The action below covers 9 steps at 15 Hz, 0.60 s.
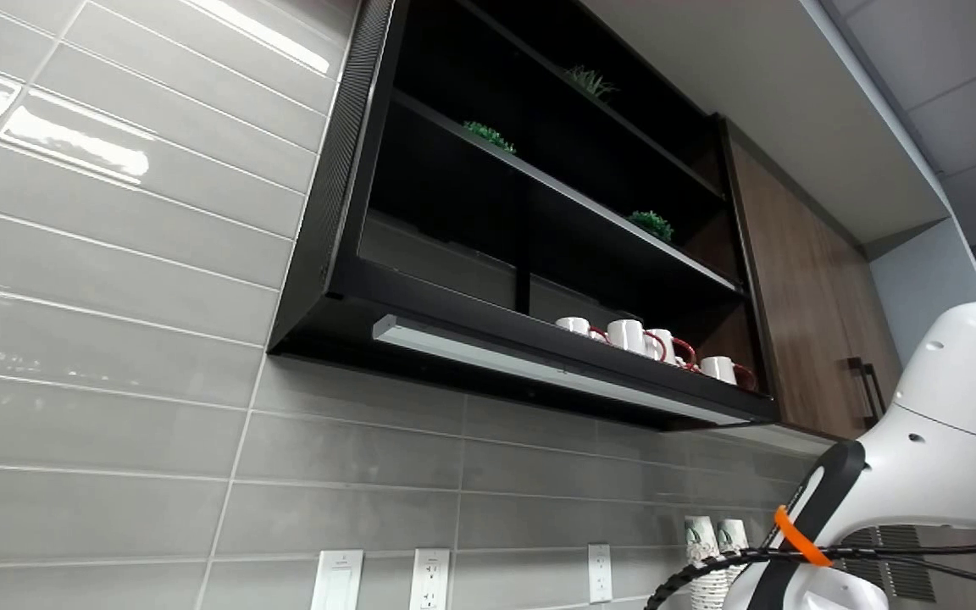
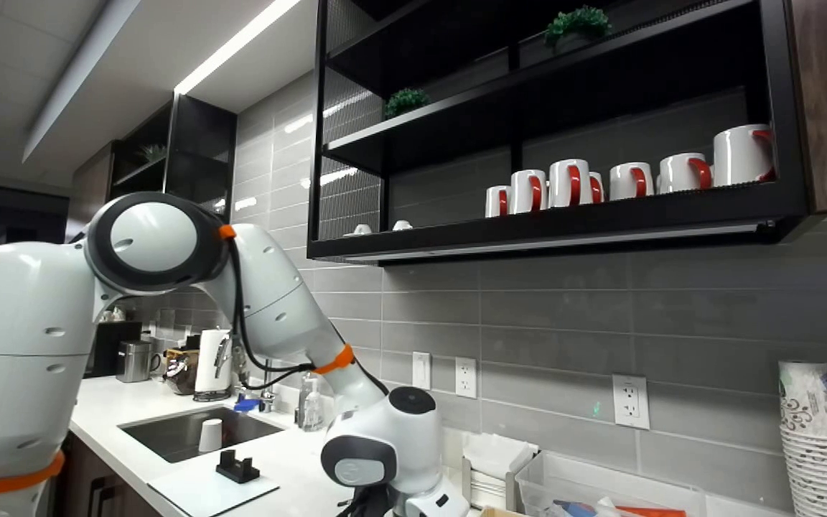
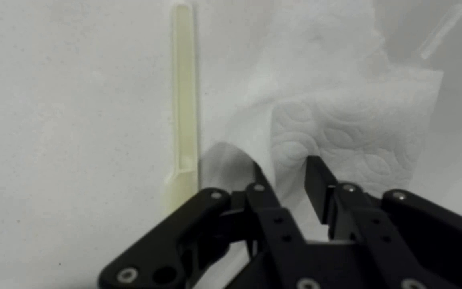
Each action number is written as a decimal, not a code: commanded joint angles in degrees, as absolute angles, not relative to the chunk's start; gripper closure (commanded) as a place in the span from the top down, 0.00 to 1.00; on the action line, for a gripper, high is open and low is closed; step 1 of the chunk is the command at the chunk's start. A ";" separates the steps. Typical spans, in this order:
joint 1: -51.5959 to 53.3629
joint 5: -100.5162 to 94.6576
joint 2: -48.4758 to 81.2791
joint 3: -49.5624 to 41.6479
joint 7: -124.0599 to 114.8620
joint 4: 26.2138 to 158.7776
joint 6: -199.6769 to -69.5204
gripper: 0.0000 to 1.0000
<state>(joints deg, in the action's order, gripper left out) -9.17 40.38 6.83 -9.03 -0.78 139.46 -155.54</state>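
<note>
Paper towel (image 3: 351, 132), embossed, right of centre in wrist view, claw (image 3: 286, 166) at lower centre, jaws apart, towel fold between, pale yellow utensil (image 3: 185, 104) left of centre.

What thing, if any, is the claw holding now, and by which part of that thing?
Nothing is held: the claw has its jaws apart, and the embossed paper towel between them is not pinched.

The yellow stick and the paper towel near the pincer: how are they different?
The yellow stick is long and narrow; the paper towel is white and broad. The yellow stick lies straight; the paper towel is creased, with pressed-in patterns. Both are near the pincer.
</note>
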 commanded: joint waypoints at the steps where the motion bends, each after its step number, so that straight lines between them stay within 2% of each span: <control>1: -8.97 34.48 3.90 -9.20 -4.67 141.59 -155.82 0.36; 5: -9.18 28.18 3.05 -9.51 -9.08 142.41 -155.21 0.40; 9: -9.26 25.43 3.14 -9.30 -11.94 142.98 -154.35 0.39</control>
